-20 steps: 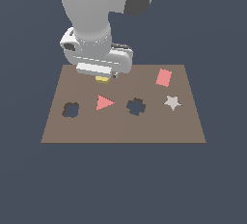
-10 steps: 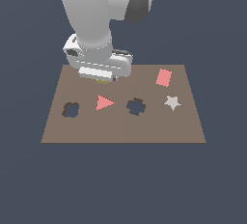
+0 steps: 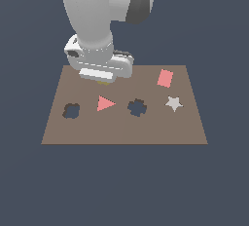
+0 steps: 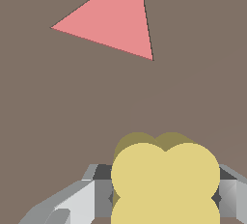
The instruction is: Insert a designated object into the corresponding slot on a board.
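Note:
The brown board [image 3: 124, 132] lies flat. My gripper [image 3: 100, 78] hangs over its back left part, shut on the yellow rounded block; only a yellow sliver [image 3: 103, 82] shows under the hand. In the wrist view the lobed yellow block [image 4: 165, 179] sits between my grey fingers [image 4: 72, 203], resting on the board [image 4: 58, 121]. The slot [image 3: 71, 110], a dark hole with rounded lobes, is near the board's left edge in the exterior view, in front of and to the left of my gripper. No part of the block is in it.
A red triangle [image 3: 104, 103] lies just in front of the gripper and also shows in the wrist view [image 4: 113, 22]. The larger notched hole [image 3: 137, 107], a pale grey star [image 3: 173, 103] and a red rectangle [image 3: 165, 78] lie toward the exterior view's right.
The hand has sunk slightly over the yellow block. The arm's upper links have barely moved. The board's shapes have not moved.

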Controlling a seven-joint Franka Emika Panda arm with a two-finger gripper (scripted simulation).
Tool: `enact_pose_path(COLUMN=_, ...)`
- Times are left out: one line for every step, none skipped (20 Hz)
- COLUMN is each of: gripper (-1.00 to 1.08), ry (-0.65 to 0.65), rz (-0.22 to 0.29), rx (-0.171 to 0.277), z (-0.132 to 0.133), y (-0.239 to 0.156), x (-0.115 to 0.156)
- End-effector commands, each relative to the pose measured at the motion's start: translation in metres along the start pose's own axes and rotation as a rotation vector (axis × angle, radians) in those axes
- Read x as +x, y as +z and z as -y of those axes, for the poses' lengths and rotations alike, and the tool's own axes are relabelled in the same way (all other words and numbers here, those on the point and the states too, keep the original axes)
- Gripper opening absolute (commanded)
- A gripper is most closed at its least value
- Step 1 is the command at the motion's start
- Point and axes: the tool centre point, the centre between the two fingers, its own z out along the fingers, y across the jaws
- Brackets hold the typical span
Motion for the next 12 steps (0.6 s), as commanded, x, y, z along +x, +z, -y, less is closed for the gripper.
enact_pose_path(gripper=-1.0, ry=0.0, rz=0.001, rx=0.0, z=-0.0004, y=0.0006, x=-0.0002)
enact_pose_path(gripper=-1.0, ry=0.0, rz=0.0, rx=0.0, z=-0.0001, y=0.0, x=-0.0001)
enact_pose_path(gripper=-1.0, ry=0.0, rz=0.0, rx=0.0, z=0.0, y=0.0, x=-0.0001)
enact_pose_path(gripper=-1.0, ry=0.001, rz=0.0, rx=0.0, z=0.0, y=0.0, x=0.0)
enact_pose_path(gripper=-1.0, ry=0.003, rz=0.0, rx=0.0, z=0.0001, y=0.0, x=0.0003)
enact_pose_path(gripper=-1.0, ry=0.007, rz=0.0, rx=0.0, z=0.0002, y=-0.0001, x=0.0007)
enact_pose_path(gripper=-1.0, ry=0.012, rz=0.0, rx=0.0, z=0.0004, y=-0.0001, x=0.0013)
enact_pose_path(gripper=-1.0, ry=0.018, rz=0.0, rx=0.0, z=0.0007, y=-0.0002, x=0.0022)
enact_pose_path(gripper=-1.0, ry=0.027, rz=0.0, rx=0.0, z=0.001, y=-0.0002, x=0.0031)
enact_pose_path(gripper=-1.0, ry=0.036, rz=0.0, rx=0.0, z=0.0013, y=-0.0003, x=0.0043)
enact_pose_path(gripper=-1.0, ry=0.048, rz=0.0, rx=0.0, z=0.0017, y=-0.0004, x=0.0057)
enact_pose_path(gripper=-1.0, ry=0.06, rz=0.0, rx=0.0, z=0.0021, y=-0.0005, x=0.0072)
